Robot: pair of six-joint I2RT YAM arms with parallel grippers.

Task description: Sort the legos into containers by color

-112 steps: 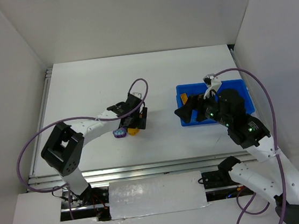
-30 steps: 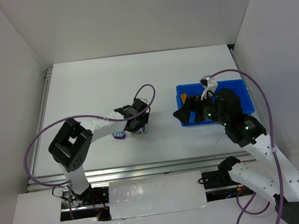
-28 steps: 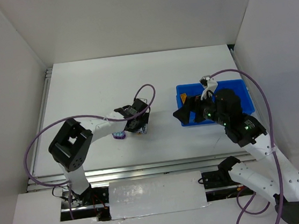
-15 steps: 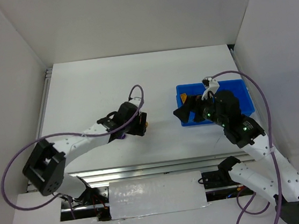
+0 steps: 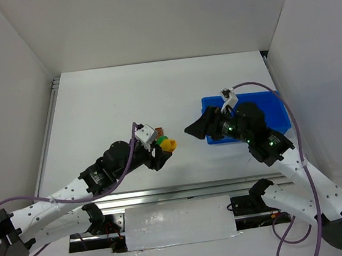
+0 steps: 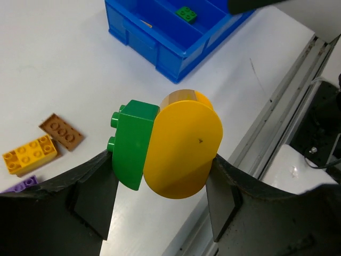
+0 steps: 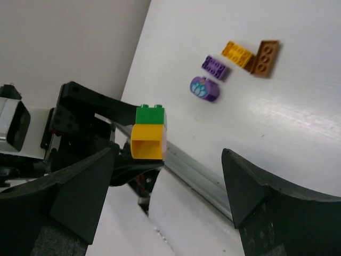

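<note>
My left gripper (image 6: 160, 178) is shut on a stack of a green brick (image 6: 133, 144) and a rounded yellow brick (image 6: 184, 152), held above the table; the stack shows in the top view (image 5: 166, 144) and the right wrist view (image 7: 149, 136). My right gripper (image 7: 165, 202) is open and empty, left of the blue tray (image 5: 210, 102) and pointing at the stack. In the top view the right gripper (image 5: 191, 129) is a short gap from the left gripper (image 5: 163, 150). A small green brick (image 6: 186, 13) lies in one compartment of the tray (image 6: 160, 45).
Loose on the table: a brown flat brick (image 7: 266, 57), an orange-yellow brick (image 7: 237, 53), a purple brick (image 7: 215, 66) and a purple rounded piece (image 7: 204, 89). The table's near metal rail (image 6: 282, 106) runs close below the held stack.
My left arm has lifted the yellow and green stack off the table and carried it right and nearer. My right gripper has moved left, out from over the tray, toward the stack.
</note>
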